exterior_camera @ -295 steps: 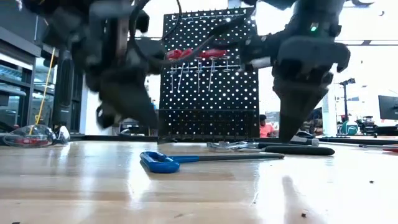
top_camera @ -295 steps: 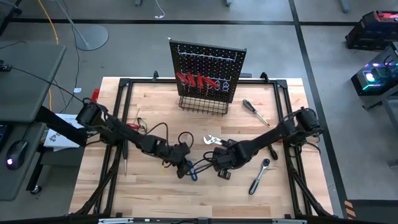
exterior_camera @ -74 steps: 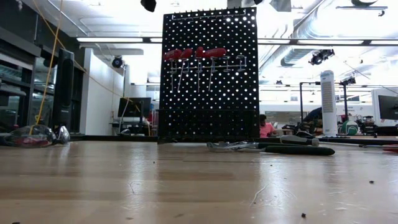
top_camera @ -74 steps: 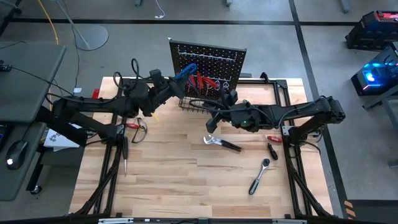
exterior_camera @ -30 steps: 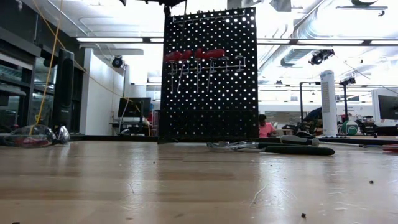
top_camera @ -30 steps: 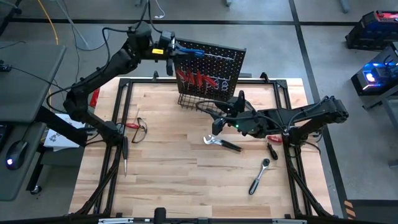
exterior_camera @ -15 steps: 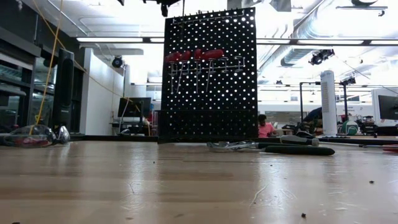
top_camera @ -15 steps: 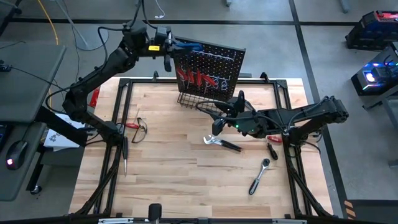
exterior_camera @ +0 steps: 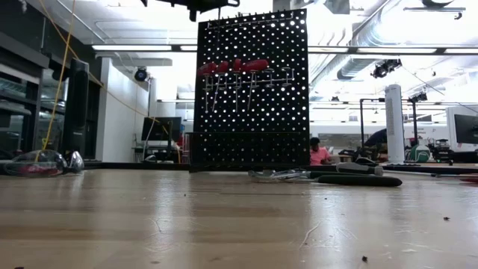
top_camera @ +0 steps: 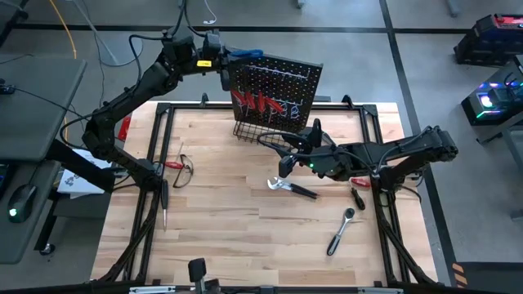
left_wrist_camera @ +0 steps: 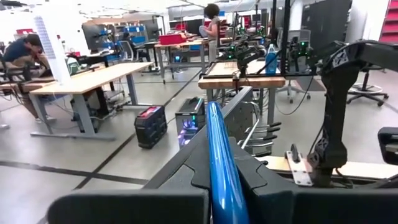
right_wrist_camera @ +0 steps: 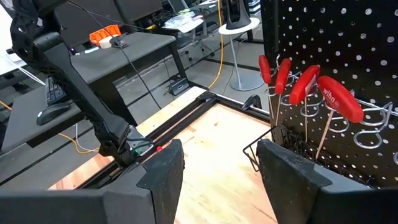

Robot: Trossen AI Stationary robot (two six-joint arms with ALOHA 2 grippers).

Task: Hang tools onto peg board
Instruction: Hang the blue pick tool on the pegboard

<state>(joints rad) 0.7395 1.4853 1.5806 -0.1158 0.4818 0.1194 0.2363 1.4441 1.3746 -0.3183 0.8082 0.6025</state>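
While the blue-handled T-key sits clamped between the two dark fingers of the left pincer, it is held high at the top left corner of the peg board, with its blue handle poking out over the board's upper edge. In the left wrist view the blue bar runs straight out between the fingers toward the room beyond. The board stands upright at the far edge of the tabletop; four red-handled T-keys hang side by side on its silver hooks, above the black wire basket along its bottom.

The right pincer hovers over the tabletop just in front of the basket, its fingers spread apart and holding nothing, pointing left past the front of the board. Close beside it lies the silver adjustable wrench with a black handle. Farther toward the right side lie a black-handled screwdriver, a small red-and-black screwdriver and the chrome ratchet, each apart from the others. Safety glasses rest near the left edge.
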